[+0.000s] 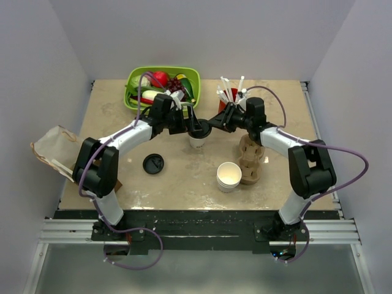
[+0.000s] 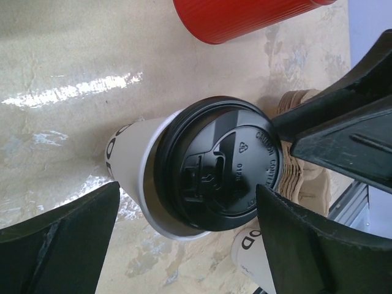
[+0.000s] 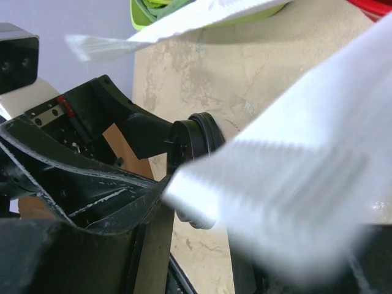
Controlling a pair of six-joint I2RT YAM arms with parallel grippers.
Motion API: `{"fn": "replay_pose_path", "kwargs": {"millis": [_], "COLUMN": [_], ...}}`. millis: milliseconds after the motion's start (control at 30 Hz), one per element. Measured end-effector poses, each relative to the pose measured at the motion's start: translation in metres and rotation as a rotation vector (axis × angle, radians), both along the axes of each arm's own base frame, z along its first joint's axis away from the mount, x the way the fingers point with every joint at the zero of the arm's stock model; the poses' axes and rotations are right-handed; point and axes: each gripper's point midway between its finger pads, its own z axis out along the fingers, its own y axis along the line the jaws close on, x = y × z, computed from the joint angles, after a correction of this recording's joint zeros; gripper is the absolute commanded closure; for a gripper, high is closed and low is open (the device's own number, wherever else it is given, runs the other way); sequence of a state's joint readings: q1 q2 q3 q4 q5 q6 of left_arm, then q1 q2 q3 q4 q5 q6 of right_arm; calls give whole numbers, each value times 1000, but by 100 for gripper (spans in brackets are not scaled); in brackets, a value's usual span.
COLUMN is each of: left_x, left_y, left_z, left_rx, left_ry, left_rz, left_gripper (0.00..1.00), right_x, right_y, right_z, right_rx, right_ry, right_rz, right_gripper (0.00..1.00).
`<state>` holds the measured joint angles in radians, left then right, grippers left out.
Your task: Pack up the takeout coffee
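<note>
Overhead and wrist views of the table (image 1: 184,184). The coffee (image 1: 196,138), a white cup with a black lid, stands lid-up on the bare top near the centre, slightly toward 12 o'clock, outside the carrier (image 1: 251,160), which lies apart from it at its 4 o'clock. Both arms reach in to meet at the cup, the left from 9 o'clock and the right from 3 o'clock. The left gripper (image 2: 187,185) is spread wide. Its fingers (image 2: 55,245) flank the cup on either side, with table showing between one finger and the cup wall. The right gripper (image 1: 214,127) has its fingers (image 2: 343,104) at the lid's rim on the side facing the carrier. Whether they pinch the rim or only rest against it cannot be told, since in the right wrist view a blurred white strip (image 3: 275,184) covers the fingertips. The basket (image 1: 136,79) of produce sits at 11 o'clock on the table. The red cup (image 1: 229,95), holding white sticks (image 1: 224,82), sits at 1 o'clock. The cup stack (image 1: 228,176) stands just beside the carrier, at 5 o'clock from the coffee. The loose lid (image 1: 153,163) lies at 8 o'clock from the coffee. The bag (image 1: 54,150) overhangs the table edge at 9 o'clock.
</note>
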<state>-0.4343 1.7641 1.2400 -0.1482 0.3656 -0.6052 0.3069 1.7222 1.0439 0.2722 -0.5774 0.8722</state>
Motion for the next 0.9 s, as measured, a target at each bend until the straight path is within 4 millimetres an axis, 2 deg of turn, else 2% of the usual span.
{"fn": "replay_pose_path", "kwargs": {"millis": [367, 633, 900], "left_x": [-1, 0, 2], "left_y": [-5, -5, 2], "left_z": [1, 1, -5], "left_rx": [-32, -33, 2], "left_ry": [14, 17, 25], "left_rz": [-8, 1, 34], "left_gripper": [12, 26, 32], "right_x": [-7, -7, 3], "right_y": [9, 12, 12], "right_z": [-26, -26, -18], "right_rx": [-36, -37, -63], "right_ry": [55, 50, 21], "right_rz": [56, 64, 42], "right_gripper": [59, 59, 60]}}
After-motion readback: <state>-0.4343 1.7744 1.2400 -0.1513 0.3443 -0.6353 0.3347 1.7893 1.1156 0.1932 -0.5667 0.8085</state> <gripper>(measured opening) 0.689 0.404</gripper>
